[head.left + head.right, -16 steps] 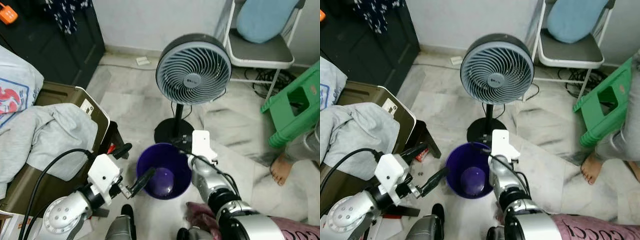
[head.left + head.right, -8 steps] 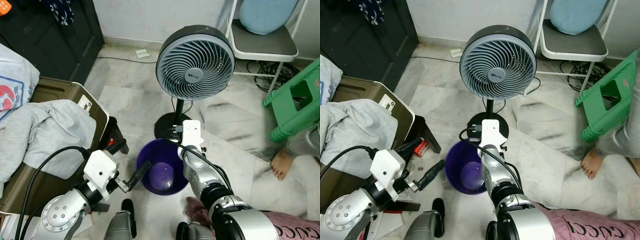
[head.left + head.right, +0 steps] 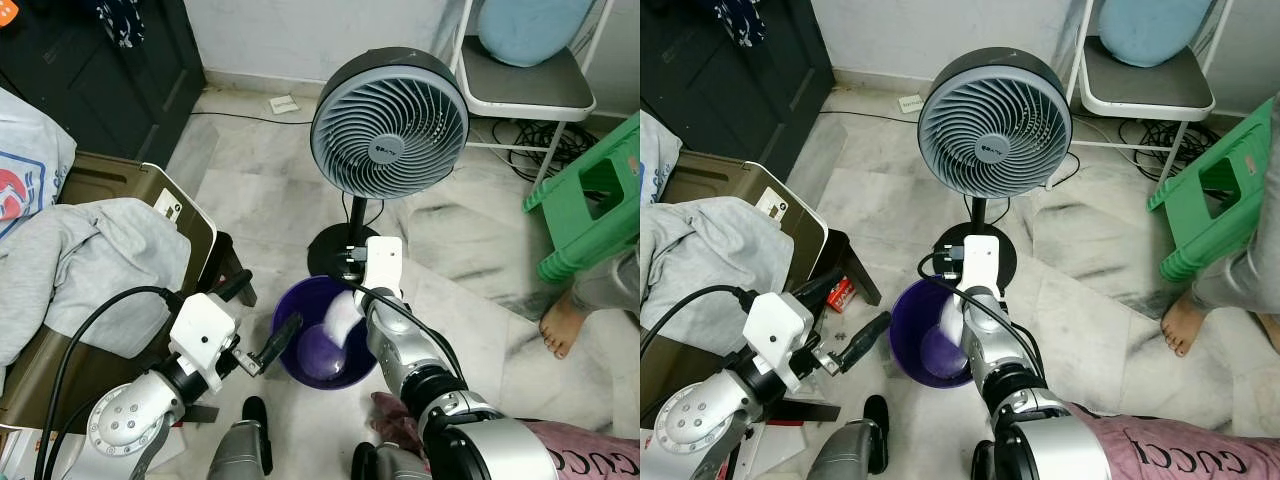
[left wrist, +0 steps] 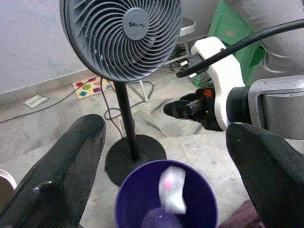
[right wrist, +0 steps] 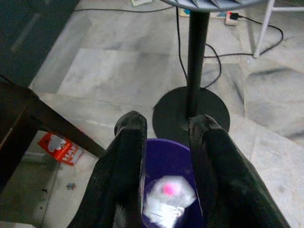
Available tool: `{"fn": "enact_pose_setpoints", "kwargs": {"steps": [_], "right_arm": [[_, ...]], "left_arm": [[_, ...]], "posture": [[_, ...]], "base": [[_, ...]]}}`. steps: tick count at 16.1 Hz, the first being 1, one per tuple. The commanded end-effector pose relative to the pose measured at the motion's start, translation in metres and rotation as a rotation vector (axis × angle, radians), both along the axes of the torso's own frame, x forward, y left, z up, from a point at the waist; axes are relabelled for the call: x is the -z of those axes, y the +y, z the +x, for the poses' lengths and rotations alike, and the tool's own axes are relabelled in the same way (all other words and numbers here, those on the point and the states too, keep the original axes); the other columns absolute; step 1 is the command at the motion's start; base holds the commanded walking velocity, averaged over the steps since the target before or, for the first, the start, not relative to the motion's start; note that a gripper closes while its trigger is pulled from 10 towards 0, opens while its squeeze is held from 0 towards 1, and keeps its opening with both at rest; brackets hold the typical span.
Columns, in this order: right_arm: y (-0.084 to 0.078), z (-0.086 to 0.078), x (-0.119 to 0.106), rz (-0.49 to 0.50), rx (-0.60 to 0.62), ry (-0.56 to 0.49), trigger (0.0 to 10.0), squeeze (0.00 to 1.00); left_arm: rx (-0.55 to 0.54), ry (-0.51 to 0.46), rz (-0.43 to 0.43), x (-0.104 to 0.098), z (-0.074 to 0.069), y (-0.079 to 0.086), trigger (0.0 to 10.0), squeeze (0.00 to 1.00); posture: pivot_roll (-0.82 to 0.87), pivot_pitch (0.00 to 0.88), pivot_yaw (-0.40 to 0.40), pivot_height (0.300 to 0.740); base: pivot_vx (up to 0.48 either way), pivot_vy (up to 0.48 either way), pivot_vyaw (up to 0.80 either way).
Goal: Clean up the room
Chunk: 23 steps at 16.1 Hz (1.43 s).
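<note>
Purple bin, white wrapper with pink spot, grey fan, green stool, red packet

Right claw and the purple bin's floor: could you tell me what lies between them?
A white wrapper lies between the right claw and the purple bin floor, seen in the right wrist view.

Even indoor light, mostly sharp
</note>
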State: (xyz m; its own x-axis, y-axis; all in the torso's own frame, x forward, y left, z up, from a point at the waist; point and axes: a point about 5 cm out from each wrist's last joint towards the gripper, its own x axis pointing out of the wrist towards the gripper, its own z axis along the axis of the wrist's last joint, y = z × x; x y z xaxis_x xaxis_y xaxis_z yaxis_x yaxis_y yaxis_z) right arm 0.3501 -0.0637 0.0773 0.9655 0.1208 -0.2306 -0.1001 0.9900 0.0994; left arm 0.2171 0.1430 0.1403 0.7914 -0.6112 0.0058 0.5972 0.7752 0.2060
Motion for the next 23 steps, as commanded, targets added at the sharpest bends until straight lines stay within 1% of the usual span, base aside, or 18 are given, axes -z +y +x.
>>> {"fn": "enact_pose_setpoints", "kwargs": {"steps": [1, 2, 4, 6, 7, 9, 10, 11, 12, 13, 14, 15, 16, 17, 19, 21, 22, 23], "right_arm": [[0.006, 0.003, -0.009, 0.032, -0.026, -0.044, 10.0, 1.0], [0.009, 0.004, -0.014, 0.057, -0.05, -0.067, 10.0, 1.0], [0.018, 0.001, -0.025, 0.081, -0.161, -0.162, 10.0, 1.0], [0.021, -0.01, -0.025, 0.049, -0.261, -0.228, 10.0, 1.0], [0.019, -0.013, -0.024, 0.037, -0.285, -0.239, 10.0, 1.0], [0.009, -0.03, -0.019, -0.012, -0.331, -0.282, 10.0, 1.0], [0.001, -0.037, -0.021, -0.038, -0.341, -0.299, 10.0, 1.0], [-0.005, -0.037, -0.022, -0.057, -0.341, -0.31, 10.0, 1.0], [-0.018, -0.043, -0.027, -0.107, -0.324, -0.333, 10.0, 1.0], [-0.02, -0.045, -0.028, -0.113, -0.321, -0.335, 10.0, 1.0], [-0.029, -0.051, -0.031, -0.148, -0.324, -0.338, 10.0, 1.0], [-0.031, -0.053, -0.032, -0.153, -0.325, -0.34, 10.0, 1.0], [-0.038, -0.059, -0.036, -0.186, -0.333, -0.343, 10.0, 1.0], [-0.042, -0.059, -0.039, -0.208, -0.336, -0.346, 10.0, 1.0], [-0.047, -0.057, -0.036, -0.218, -0.353, -0.287, 10.0, 1.0], [-0.047, -0.06, -0.037, -0.258, -0.4, -0.307, 10.0, 1.0], [-0.05, -0.059, -0.038, -0.283, -0.357, -0.318, 10.0, 0.7], [-0.054, -0.056, -0.042, -0.286, -0.292, -0.334, 10.0, 0.0]], "left_arm": [[-0.017, 0.002, 0.007, 0.003, 0.002, 0.001, 10.0, 0.0], [-0.029, -0.007, 0.004, 0.002, 0.005, 0.001, 10.0, 0.0], [-0.07, -0.01, -0.04, 0.0, 0.013, 0.002, 10.0, 0.0], [-0.073, -0.017, -0.053, 0.003, 0.017, -0.003, 10.0, 0.0], [-0.077, -0.02, -0.057, 0.005, 0.021, -0.004, 10.0, 0.0], [-0.112, -0.044, -0.076, 0.009, 0.028, -0.005, 10.0, 0.0], [-0.163, -0.052, -0.085, 0.013, 0.033, -0.002, 10.0, 0.0], [-0.192, -0.053, -0.091, 0.015, 0.039, -0.001, 10.0, 0.0], [-0.238, -0.059, -0.098, 0.017, 0.046, 0.003, 10.0, 0.0], [-0.243, -0.061, -0.1, 0.017, 0.046, 0.003, 10.0, 0.0], [-0.262, -0.084, -0.097, 0.016, 0.056, 0.005, 10.0, 0.0], [-0.268, -0.089, -0.099, 0.015, 0.057, 0.005, 10.0, 0.0], [-0.292, -0.106, -0.118, 0.013, 0.063, 0.007, 10.0, 0.0], [-0.314, -0.113, -0.121, 0.013, 0.065, 0.008, 10.0, 0.0], [-0.377, -0.115, -0.125, 0.017, 0.072, 0.007, 10.0, 0.0], [-0.378, -0.106, -0.136, 0.022, 0.074, 0.003, 10.0, 0.0], [-0.356, -0.115, -0.153, 0.021, 0.073, -0.001, 10.0, 0.0], [-0.339, -0.131, -0.16, 0.02, 0.072, -0.004, 10.0, 0.0]], "posture": [[0.15, 0.289, -0.01, 0.74], [0.15, 0.287, -0.01, 0.74], [0.13, 0.25, -0.013, 0.74], [0.11, 0.207, -0.02, 0.74], [0.09, 0.184, -0.023, 0.74], [0.07, 0.15, -0.02, 0.74], [0.04, 0.121, -0.015, 0.74], [0.03, 0.095, -0.015, 0.74], [0.02, 0.075, -0.016, 0.74], [0.02, 0.075, -0.016, 0.74], [0.02, 0.038, -0.022, 0.74], [0.02, 0.038, -0.022, 0.74], [0.0, 0.016, -0.019, 0.74], [-0.01, 0.003, -0.012, 0.74], [-0.03, 0.0, 0.007, 0.74], [-0.04, 0.0, 0.015, 0.74], [-0.03, 0.0, 0.005, 0.74], [-0.03, 0.0, 0.001, 0.74]], "base": [[0.0, 0.0, 0.0], [0.0, 0.0, 0.0], [0.0, 0.0, 0.0], [0.0, 0.0, 0.0], [0.0, 0.0, 0.0], [0.0, 0.0, 0.0], [0.0, 0.0, 0.0], [0.0, 0.0, 0.0], [0.0, 0.0, 0.0], [0.0, 0.0, 0.0], [0.0, 0.0, 0.0], [0.0, 0.0, 0.0], [0.0, 0.0, 0.0], [0.0, 0.0, 0.0], [0.0, 0.0, 0.0], [0.0, 0.0, 0.0], [0.0, 0.0, 0.0], [0.0, 0.0, 0.0]]}}
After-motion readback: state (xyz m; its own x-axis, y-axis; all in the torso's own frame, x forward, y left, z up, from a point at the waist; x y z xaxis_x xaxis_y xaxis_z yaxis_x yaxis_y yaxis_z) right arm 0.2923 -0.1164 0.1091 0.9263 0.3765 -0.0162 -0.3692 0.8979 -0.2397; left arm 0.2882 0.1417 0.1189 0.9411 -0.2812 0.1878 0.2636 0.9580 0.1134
